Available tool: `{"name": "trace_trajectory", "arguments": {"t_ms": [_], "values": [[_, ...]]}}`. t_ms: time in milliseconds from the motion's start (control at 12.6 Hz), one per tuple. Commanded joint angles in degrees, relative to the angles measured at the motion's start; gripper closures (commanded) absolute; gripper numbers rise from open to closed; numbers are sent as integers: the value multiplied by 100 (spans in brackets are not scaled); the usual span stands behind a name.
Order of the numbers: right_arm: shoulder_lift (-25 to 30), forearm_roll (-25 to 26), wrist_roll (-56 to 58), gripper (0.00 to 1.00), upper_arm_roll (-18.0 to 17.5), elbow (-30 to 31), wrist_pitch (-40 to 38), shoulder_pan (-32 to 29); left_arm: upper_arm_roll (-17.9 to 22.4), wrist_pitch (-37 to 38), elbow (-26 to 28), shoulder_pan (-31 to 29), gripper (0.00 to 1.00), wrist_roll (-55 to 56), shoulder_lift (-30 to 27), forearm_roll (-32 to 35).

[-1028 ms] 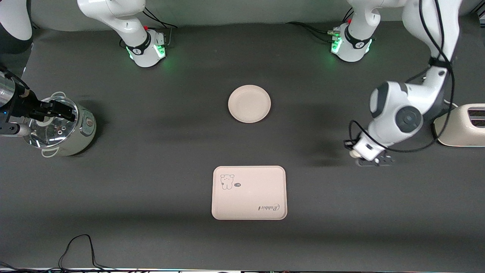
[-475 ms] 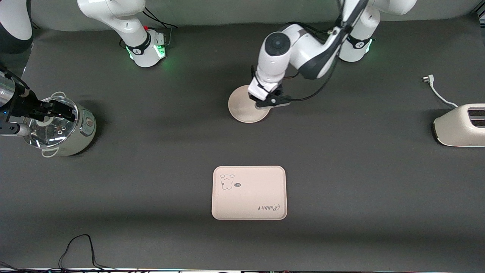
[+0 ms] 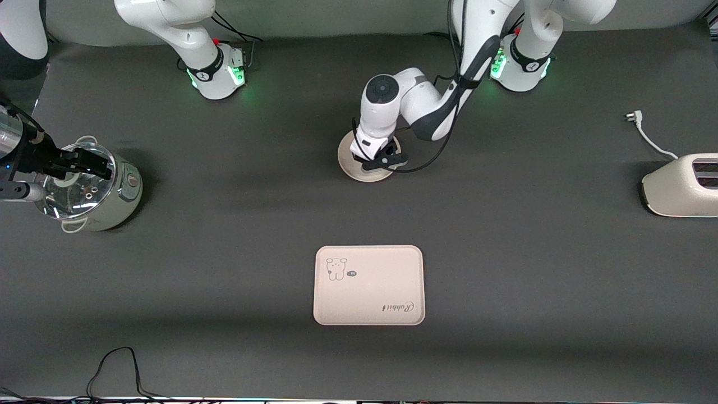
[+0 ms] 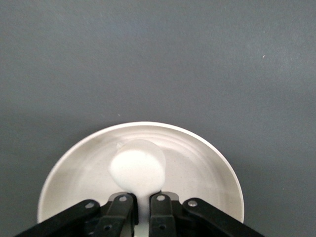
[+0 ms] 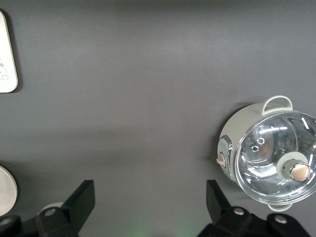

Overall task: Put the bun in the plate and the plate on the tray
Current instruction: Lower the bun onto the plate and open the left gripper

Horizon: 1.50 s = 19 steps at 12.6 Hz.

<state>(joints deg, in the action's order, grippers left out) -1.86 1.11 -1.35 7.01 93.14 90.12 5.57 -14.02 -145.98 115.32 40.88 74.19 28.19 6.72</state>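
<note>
The round cream plate [image 3: 349,164] sits mid-table, nearer the robots' bases than the tray [image 3: 368,285]. My left gripper [image 3: 377,161] is low over the plate. In the left wrist view it [image 4: 142,198] is shut on the white bun [image 4: 138,166], which rests inside the plate [image 4: 217,165]. The bun is hidden in the front view. My right gripper [image 3: 84,164] waits high over the pot, open and empty [image 5: 148,197]. The right wrist view also shows an edge of the tray [image 5: 6,54] and of the plate [image 5: 5,190].
A pot with a glass lid [image 3: 90,188] stands at the right arm's end of the table and shows in the right wrist view [image 5: 269,155]. A cream toaster [image 3: 681,185] with its white cord [image 3: 645,132] stands at the left arm's end. A black cable [image 3: 118,365] lies near the table's front edge.
My left arm swung from beside the toaster to the plate with the bun and came down into it. The right arm has not moved.
</note>
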Motion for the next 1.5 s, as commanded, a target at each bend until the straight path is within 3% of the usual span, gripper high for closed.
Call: {"name": "trace_trajectory", "arguments": {"t_ms": [0,949,1107,1424], "values": [[133,100,73,0,19,161,94,41,136,113,-220,157,0,271,134,547],[142,100,65,0,19,187,103,41,162,596,-273,52,0,175,29,620],[150,100,65,0,19,187,103,41,145,1287,-552,-412,0,-733,-269,620],[159,100,65,0,11,196,103,49,110,3107,-1616,-1738,0,-3536,-1050,340]]}}
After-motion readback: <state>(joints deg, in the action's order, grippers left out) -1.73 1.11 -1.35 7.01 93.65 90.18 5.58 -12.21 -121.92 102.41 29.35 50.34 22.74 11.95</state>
